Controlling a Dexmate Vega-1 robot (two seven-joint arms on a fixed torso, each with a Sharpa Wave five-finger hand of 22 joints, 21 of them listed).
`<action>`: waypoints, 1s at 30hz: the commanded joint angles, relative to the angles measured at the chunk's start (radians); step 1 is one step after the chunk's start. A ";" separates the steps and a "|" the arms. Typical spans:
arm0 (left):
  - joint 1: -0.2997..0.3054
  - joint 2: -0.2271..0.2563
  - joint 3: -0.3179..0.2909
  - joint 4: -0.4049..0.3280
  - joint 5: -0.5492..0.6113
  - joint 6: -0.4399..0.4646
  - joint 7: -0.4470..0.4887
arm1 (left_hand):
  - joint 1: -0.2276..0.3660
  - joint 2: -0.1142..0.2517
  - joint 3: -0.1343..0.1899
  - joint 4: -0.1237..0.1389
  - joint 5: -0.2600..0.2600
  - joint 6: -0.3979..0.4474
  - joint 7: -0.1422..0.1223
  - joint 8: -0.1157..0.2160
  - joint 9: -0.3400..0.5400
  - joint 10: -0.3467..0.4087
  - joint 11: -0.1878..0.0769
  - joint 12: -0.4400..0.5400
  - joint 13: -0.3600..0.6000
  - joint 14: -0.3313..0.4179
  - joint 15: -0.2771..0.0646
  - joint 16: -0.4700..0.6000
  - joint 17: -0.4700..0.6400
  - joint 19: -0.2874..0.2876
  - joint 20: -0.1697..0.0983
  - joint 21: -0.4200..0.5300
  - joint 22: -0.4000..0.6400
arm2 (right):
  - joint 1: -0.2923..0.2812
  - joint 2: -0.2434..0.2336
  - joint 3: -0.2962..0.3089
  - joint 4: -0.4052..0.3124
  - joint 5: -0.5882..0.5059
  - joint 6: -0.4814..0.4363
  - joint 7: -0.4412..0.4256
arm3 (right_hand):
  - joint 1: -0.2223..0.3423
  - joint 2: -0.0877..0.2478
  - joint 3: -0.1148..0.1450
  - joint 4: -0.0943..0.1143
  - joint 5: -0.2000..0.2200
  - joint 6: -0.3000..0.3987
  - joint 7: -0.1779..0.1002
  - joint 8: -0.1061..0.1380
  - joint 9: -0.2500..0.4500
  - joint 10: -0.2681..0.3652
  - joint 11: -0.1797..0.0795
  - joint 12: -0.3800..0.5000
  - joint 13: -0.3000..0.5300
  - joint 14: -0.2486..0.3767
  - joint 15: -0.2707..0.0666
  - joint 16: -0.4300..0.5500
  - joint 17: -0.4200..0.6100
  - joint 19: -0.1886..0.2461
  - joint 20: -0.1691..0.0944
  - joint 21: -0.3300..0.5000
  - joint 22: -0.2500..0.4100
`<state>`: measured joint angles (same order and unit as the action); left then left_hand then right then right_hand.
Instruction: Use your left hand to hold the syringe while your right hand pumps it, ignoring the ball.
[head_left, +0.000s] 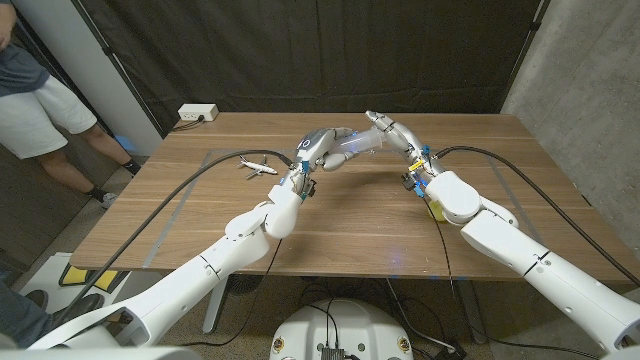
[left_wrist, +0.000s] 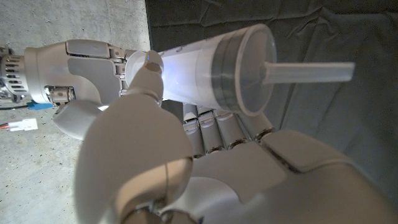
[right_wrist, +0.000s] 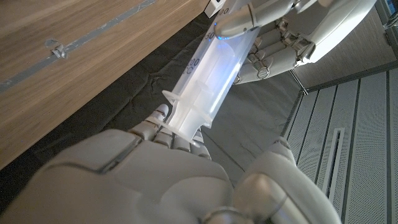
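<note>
A large clear syringe (head_left: 352, 147) is held in the air over the table's far middle, between my two hands. My left hand (head_left: 318, 148) grips its barrel. In the left wrist view the thumb lies over the barrel (left_wrist: 199, 65) and the fingers (left_wrist: 214, 127) curl under it. A thin clear rod (left_wrist: 311, 71) sticks out of the barrel's wide end. My right hand (head_left: 395, 133) is open beside the other end. In the right wrist view its fingers (right_wrist: 165, 134) sit at the syringe's flange (right_wrist: 180, 118), and my left hand (right_wrist: 286, 37) wraps the far part.
A small white toy plane (head_left: 258, 167) lies on the wooden table (head_left: 350, 235) left of my left hand. Something yellow (head_left: 436, 210) peeks out under my right wrist. A white power strip (head_left: 197, 114) sits at the far left edge. A person (head_left: 40, 110) stands left of the table.
</note>
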<state>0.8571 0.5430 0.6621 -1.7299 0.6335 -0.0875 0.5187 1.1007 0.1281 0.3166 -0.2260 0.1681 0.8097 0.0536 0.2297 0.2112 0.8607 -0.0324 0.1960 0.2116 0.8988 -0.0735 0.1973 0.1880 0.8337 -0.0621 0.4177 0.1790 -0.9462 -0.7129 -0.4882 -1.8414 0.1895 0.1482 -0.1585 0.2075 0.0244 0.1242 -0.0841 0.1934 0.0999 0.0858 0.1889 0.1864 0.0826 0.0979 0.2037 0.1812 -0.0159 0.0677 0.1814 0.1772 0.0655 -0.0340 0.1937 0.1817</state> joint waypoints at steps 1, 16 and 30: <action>0.021 0.013 -0.014 -0.015 -0.006 0.016 0.009 | -0.009 0.013 0.184 0.176 0.006 0.077 -0.049 0.003 0.003 0.056 -0.061 0.004 0.003 0.051 -0.091 0.003 0.002 0.005 0.003 -0.002 0.005 | -0.008 0.004 0.024 0.007 -0.003 0.020 -0.037 | -0.004 0.008 -0.004 0.003 0.010 0.007 -0.002 0.005 -0.001 0.003 0.000 0.003 0.000 0.008 0.004 0.004 0.002 0.010 -0.018 0.006 0.000; 0.044 0.019 -0.037 -0.034 -0.025 0.052 0.020 | -0.011 0.012 0.188 0.176 0.006 0.079 -0.049 0.002 0.003 0.057 -0.064 0.004 0.003 0.051 -0.089 0.003 0.002 0.003 0.003 -0.002 0.005 | -0.009 0.027 0.051 0.065 0.054 0.076 -0.037 | -0.001 0.009 -0.005 0.000 0.010 0.020 -0.006 0.010 -0.001 0.022 -0.001 0.009 0.000 0.022 0.002 0.008 0.002 0.023 -0.017 0.010 0.000; 0.068 0.042 -0.069 -0.080 -0.047 0.097 0.011 | -0.013 0.012 0.191 0.177 0.006 0.076 -0.047 0.000 0.003 0.056 -0.061 0.003 0.003 0.052 -0.090 0.004 0.002 0.003 0.004 -0.002 0.005 | -0.030 0.048 0.082 0.125 0.143 0.147 -0.006 | 0.002 0.010 -0.006 -0.003 0.009 0.043 -0.007 0.015 0.000 0.058 -0.007 0.020 0.000 0.046 -0.003 0.012 0.002 0.046 -0.018 0.016 0.000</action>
<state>0.9133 0.5773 0.6108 -1.7931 0.6063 -0.0210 0.5338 1.0953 0.1226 0.3197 -0.2291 0.1695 0.8097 0.0536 0.2229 0.2115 0.8609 -0.0322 0.1922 0.2119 0.8988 -0.0735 0.1932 0.1880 0.8337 -0.0621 0.4177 0.1789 -0.9631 -0.6840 -0.4268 -1.7655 0.2793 0.2455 -0.1821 0.2075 0.0244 0.1213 -0.0871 0.1934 0.1341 0.0769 0.1966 0.1864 0.1330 0.0912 0.2153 0.1812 0.0256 0.0623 0.1889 0.1772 0.1010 -0.0344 0.2035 0.1817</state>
